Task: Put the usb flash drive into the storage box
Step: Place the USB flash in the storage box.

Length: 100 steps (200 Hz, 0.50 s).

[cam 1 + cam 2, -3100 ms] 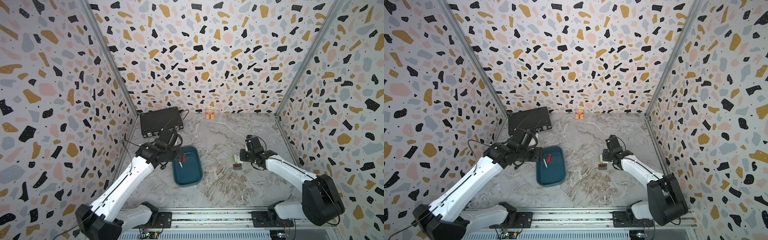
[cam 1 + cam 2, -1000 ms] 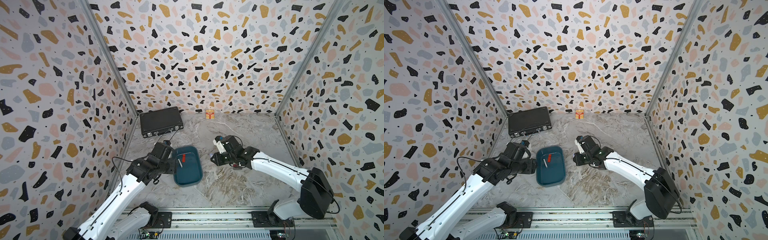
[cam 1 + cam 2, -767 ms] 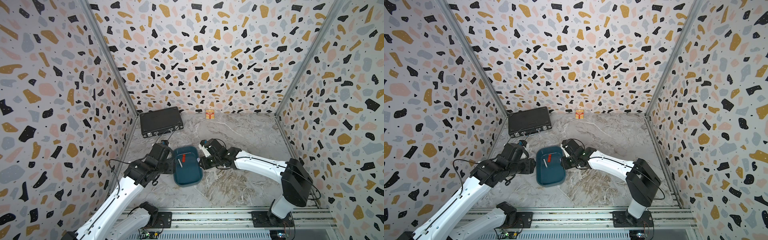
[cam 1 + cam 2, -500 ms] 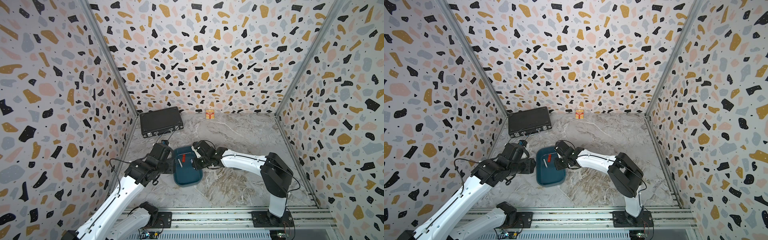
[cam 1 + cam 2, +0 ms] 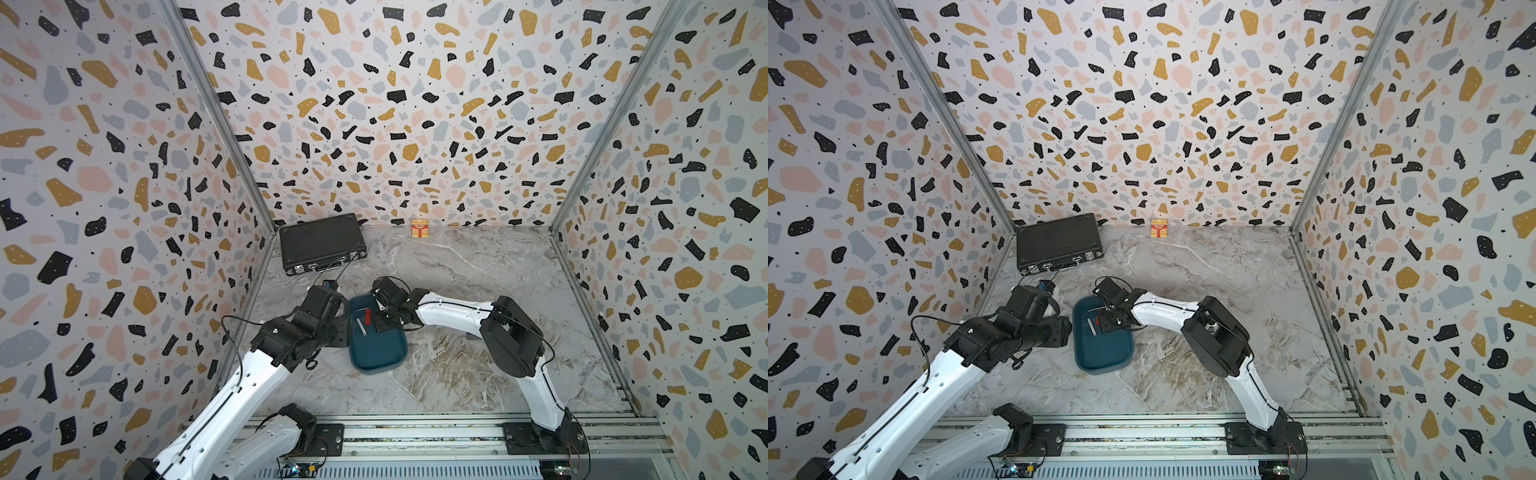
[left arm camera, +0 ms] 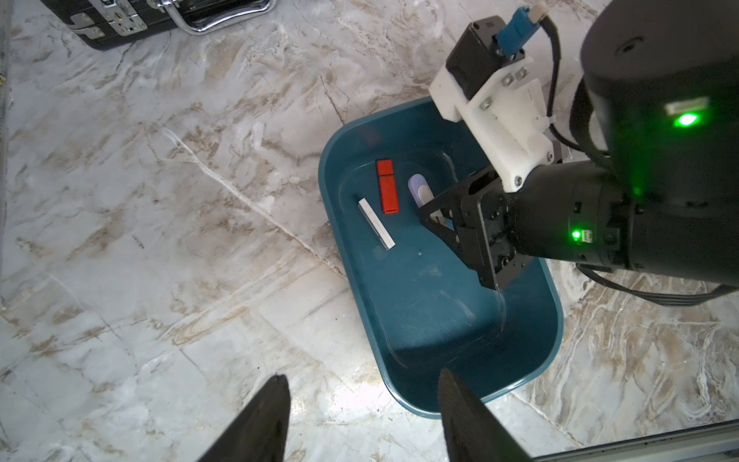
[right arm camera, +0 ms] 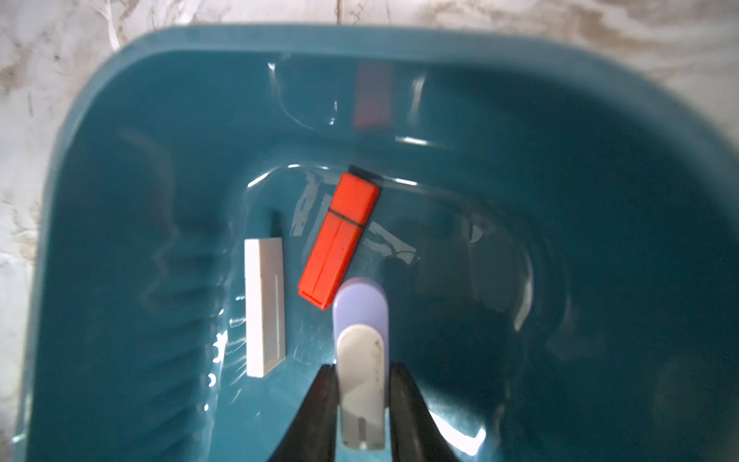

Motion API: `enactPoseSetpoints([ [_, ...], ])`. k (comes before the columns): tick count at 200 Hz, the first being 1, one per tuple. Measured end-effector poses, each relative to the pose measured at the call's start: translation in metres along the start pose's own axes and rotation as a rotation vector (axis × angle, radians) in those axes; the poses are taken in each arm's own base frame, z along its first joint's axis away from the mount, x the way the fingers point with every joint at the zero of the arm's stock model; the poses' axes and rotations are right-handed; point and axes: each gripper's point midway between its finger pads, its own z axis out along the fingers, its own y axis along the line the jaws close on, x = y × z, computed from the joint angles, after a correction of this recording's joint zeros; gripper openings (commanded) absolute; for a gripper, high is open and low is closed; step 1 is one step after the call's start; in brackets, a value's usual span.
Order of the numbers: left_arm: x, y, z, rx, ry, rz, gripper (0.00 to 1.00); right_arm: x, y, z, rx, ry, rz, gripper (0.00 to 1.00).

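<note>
The storage box [image 5: 376, 368] [image 5: 1100, 370] is a teal tub on the marble floor, left of centre. My right gripper [image 7: 362, 366] [image 5: 380, 318] reaches into its far half, shut on the usb flash drive [image 7: 362, 340] [image 6: 420, 190], a lavender stick with a white swivel cover. Both fingers sit close against the drive's sides, low over the box floor [image 7: 160, 160]. My left gripper [image 6: 362, 376] [image 5: 338, 328] hovers open and empty beside the box's left rim [image 6: 552, 320].
A red drive [image 7: 340, 244] [image 6: 387, 192] and a white stick [image 7: 264, 304] [image 6: 376, 223] lie on the box floor beside the held drive. A black briefcase [image 5: 322, 243] stands at the back left. A small red-and-yellow carton [image 5: 419, 228] leans on the back wall.
My right arm has swung left across the table with the drive and now reaches into the box. The left arm has barely moved in the last second.
</note>
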Motion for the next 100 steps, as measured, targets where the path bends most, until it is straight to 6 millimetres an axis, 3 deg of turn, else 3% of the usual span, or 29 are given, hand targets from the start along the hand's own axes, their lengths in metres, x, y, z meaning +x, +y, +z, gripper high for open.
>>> enactPoseSetpoints([
  [30,0.000,0.000,0.000,0.000,0.000,0.000,0.64,-0.003,-0.001,-0.007,0.018,-0.001,-0.023,0.37],
  [49,0.000,0.000,0.000,0.000,0.000,0.000,0.64,-0.007,-0.004,-0.026,0.039,-0.023,-0.053,0.39],
  [76,0.000,-0.001,-0.001,0.010,-0.002,0.000,0.64,-0.013,-0.024,-0.089,0.086,-0.111,-0.087,0.44],
  [100,0.004,-0.011,0.000,0.065,0.014,0.015,0.62,-0.024,-0.073,-0.164,0.167,-0.257,-0.052,0.47],
])
